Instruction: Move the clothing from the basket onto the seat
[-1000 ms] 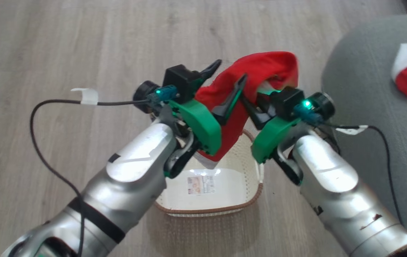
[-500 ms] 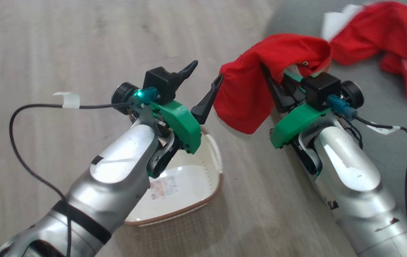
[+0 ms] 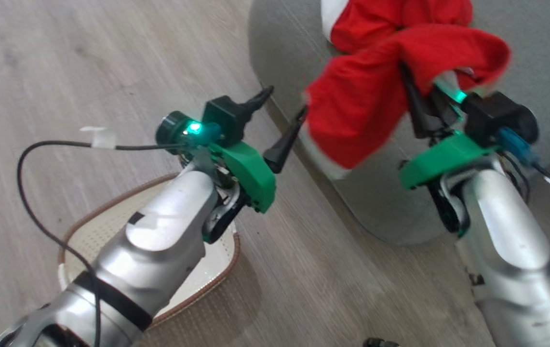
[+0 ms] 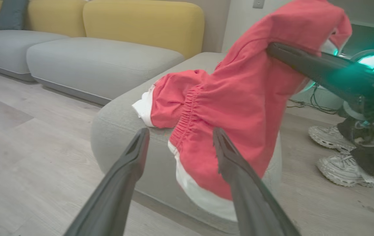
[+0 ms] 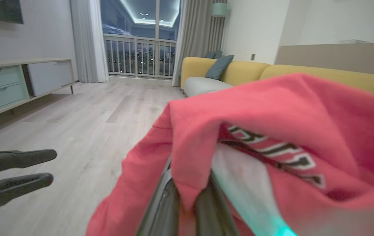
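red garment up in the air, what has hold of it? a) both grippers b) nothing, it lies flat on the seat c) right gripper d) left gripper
C: the right gripper is shut on the red garment, which drapes over its fingers, while the left gripper is open with nothing in it.

- No word, brand or number can be read in full
- Block lettering, dark with pale outlines, runs in a slanted row across the inner face of the red garment, just above and to the right of the right gripper in the right wrist view
- Folds of the cloth and blur cut the letters, so they cannot be spelled out
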